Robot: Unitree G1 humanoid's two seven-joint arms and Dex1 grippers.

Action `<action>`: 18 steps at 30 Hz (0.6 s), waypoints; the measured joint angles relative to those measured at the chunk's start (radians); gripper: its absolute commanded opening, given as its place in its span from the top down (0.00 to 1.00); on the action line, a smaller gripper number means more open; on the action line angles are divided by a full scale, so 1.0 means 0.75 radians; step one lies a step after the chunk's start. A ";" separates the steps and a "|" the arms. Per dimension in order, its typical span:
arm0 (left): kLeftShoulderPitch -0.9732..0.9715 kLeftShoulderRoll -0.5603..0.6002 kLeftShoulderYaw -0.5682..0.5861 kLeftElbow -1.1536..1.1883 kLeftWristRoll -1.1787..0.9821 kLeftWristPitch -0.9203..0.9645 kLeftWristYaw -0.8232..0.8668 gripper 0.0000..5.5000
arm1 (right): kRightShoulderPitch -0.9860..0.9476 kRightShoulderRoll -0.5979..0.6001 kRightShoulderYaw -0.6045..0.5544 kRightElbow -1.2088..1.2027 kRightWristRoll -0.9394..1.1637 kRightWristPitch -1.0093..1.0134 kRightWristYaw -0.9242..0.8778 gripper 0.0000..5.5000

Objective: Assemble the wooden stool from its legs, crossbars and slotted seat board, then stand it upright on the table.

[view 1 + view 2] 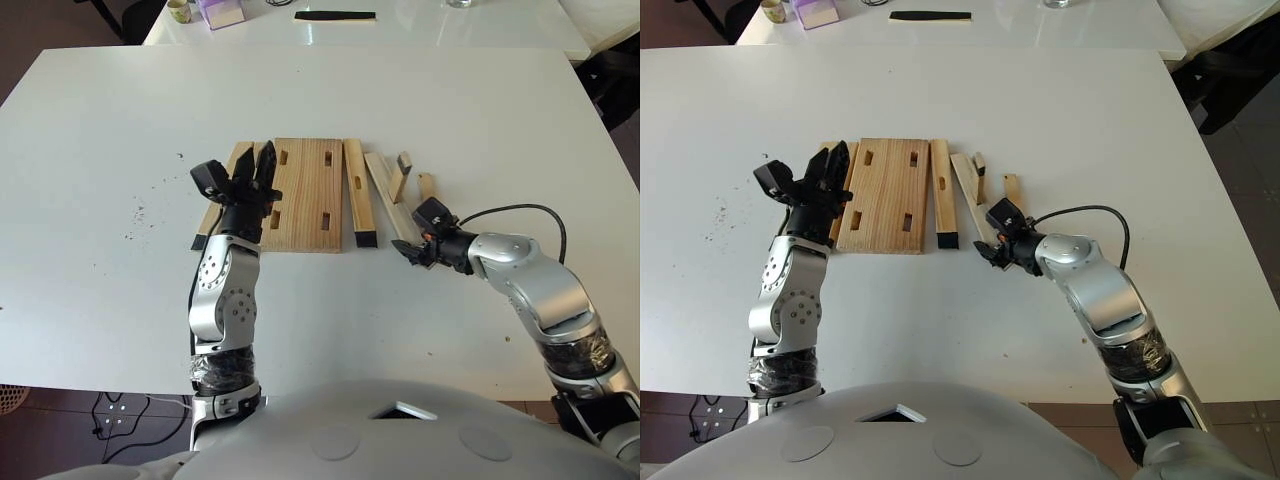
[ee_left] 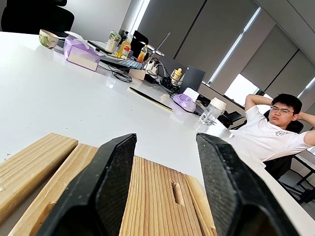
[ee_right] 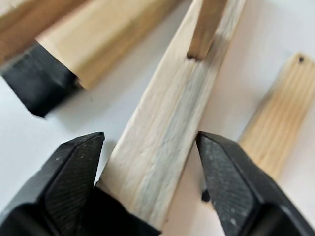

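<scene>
Both sets of fingers apart: right gripper (image 1: 407, 249) straddles the slanted leg (image 3: 172, 118) at its near end, lined up to clamp; left gripper (image 1: 256, 165) hovers over the seat board (image 1: 305, 195), flat on the table (image 1: 100, 150)

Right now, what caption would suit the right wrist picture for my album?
Open right hand straddling a pale wooden stool leg lying on the white table, a thin crossbar standing up from it.

left claw (image 1: 257, 160) hides part of left legs (image 1: 209, 222) | seat board (image 2: 152, 196) cut off at edge
</scene>
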 measured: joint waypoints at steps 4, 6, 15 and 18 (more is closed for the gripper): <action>0.003 -0.001 0.000 -0.002 0.000 0.000 0.001 0.59 | 0.006 -0.012 0.006 -0.016 -0.012 0.007 -0.034 0.55; 0.008 -0.003 -0.001 -0.008 0.000 0.000 0.002 0.59 | 0.012 -0.012 0.004 -0.026 -0.016 0.017 -0.052 0.59; 0.012 -0.002 0.004 -0.021 0.000 0.000 0.003 0.59 | 0.017 0.098 -0.069 -0.032 -0.027 0.080 -0.195 0.62; 0.011 0.002 0.013 -0.030 -0.001 0.000 0.003 0.59 | -0.025 0.193 -0.160 -0.032 -0.030 0.098 -0.266 0.63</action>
